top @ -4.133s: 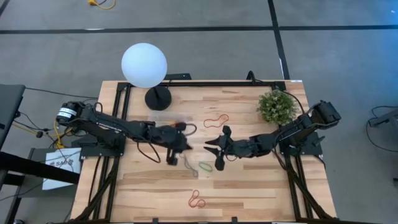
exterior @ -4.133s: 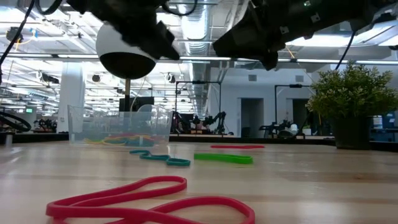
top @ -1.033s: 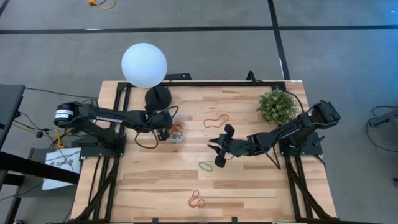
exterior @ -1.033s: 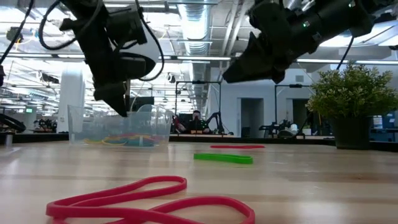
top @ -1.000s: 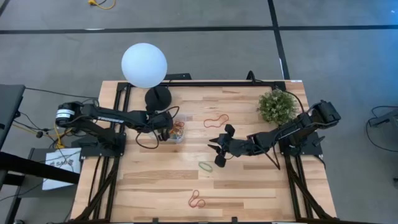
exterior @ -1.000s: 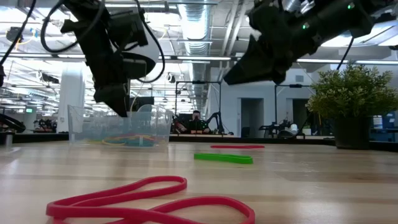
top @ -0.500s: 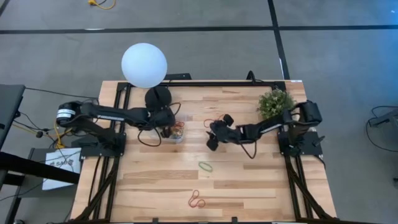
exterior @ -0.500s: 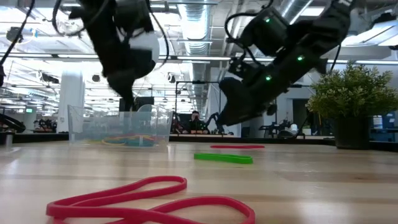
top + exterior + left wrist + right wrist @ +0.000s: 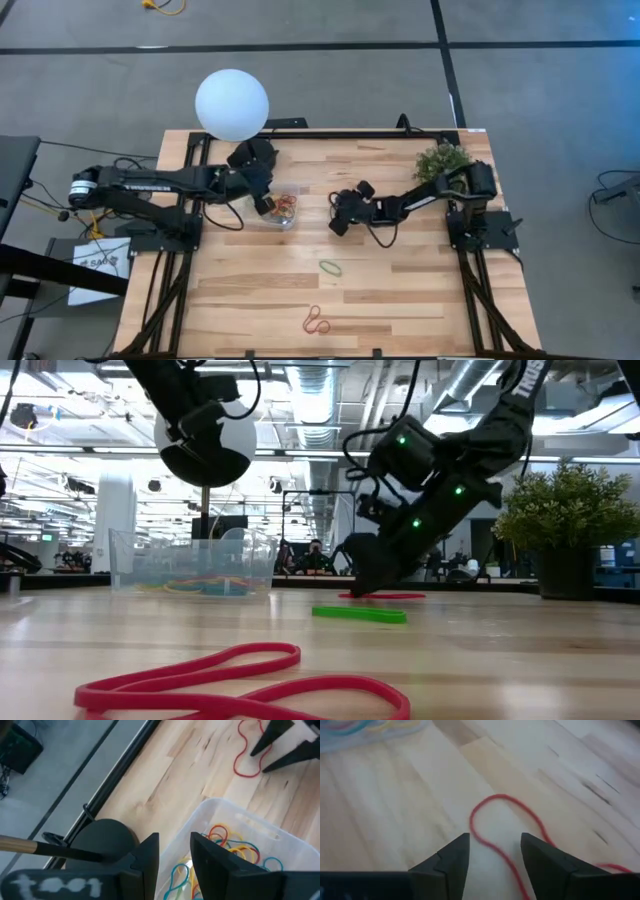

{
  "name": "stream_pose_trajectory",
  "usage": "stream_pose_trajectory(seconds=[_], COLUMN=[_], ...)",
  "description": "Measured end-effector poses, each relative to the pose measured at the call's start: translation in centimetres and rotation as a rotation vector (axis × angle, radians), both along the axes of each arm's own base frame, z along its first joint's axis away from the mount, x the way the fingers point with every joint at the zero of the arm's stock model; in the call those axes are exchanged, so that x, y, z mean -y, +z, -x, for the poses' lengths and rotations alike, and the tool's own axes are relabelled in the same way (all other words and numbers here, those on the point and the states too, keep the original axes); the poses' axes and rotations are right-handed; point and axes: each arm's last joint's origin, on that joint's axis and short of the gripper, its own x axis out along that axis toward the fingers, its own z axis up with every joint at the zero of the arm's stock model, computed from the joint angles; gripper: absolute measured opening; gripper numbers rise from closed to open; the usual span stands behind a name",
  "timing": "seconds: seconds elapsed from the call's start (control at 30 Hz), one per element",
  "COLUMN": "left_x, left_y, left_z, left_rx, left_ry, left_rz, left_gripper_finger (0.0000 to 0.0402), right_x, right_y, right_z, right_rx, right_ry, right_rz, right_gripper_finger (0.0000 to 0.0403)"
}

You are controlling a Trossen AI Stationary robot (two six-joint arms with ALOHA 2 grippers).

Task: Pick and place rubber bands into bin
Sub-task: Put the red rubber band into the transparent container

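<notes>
Toward the back left of the table (image 9: 420, 290), the clear bin (image 9: 276, 209) is holding a tangle of rubber bands (image 9: 235, 845), red, orange, yellow and blue-grey. Over it the left gripper (image 9: 262, 200) is hovering, fingers slightly parted and empty. Just beside a loose red band (image 9: 510, 835), the right gripper (image 9: 343, 212) is reaching down, fingers spread. A green band (image 9: 331, 267) and another red one (image 9: 317, 321) are lying nearer the front.

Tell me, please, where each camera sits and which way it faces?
High: overhead, straight down; both arms, bin.
Low: table height, level across; left arm above bin, right gripper behind green band.
Left wrist: over bin, left gripper open.
Right wrist: down at red band, right gripper open.
Shared: both wrist views show that red band.
</notes>
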Motion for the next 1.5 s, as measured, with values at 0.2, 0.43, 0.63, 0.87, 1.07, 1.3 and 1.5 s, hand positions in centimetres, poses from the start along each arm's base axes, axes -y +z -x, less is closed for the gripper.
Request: stream_pose_trajectory(seconds=[0.2, 0.43, 0.63, 0.87, 1.07, 1.3, 1.5], left_x=[0.2, 0.9, 1.5, 2.7, 4.9, 6.5, 7.6], left_y=[0.0, 0.0, 0.0, -0.1, 0.2, 0.9, 0.5], left_z=[0.0, -0.1, -0.2, -0.3, -0.9, -1.5, -3.7], left_rx=[0.002, 0.005, 0.022, 0.044, 0.084, 0.166, 0.234], left_ry=[-0.021, -0.056, -0.061, -0.113, -0.313, -0.436, -0.529], left_rz=[0.016, 0.030, 0.046, 0.118, 0.218, 0.182, 0.115], left_gripper_finger=[0.0103, 0.0103, 0.0103, 0.0103, 0.0103, 0.0103, 0.0103], right_x=[1.3, 1.6, 1.4, 0.3, -2.6, -6.4, -9.2], right_y=[-1.0, -2.0, -1.7, -0.3, 4.2, 10.6, 12.8], right_z=[-0.7, -1.1, -1.4, -2.4, -2.9, -2.2, -1.6], right_rx=[0.031, 0.033, 0.042, 0.058, 0.176, 0.406, 0.528], right_ry=[-0.070, 0.035, 0.086, 0.150, 0.311, 0.455, 0.559], right_rz=[-0.041, -0.121, -0.141, -0.132, -0.118, -0.020, 0.042], right_gripper_finger=[0.0185, 0.0155, 0.0047, 0.0005, 0.0001, 0.0001, 0.0000])
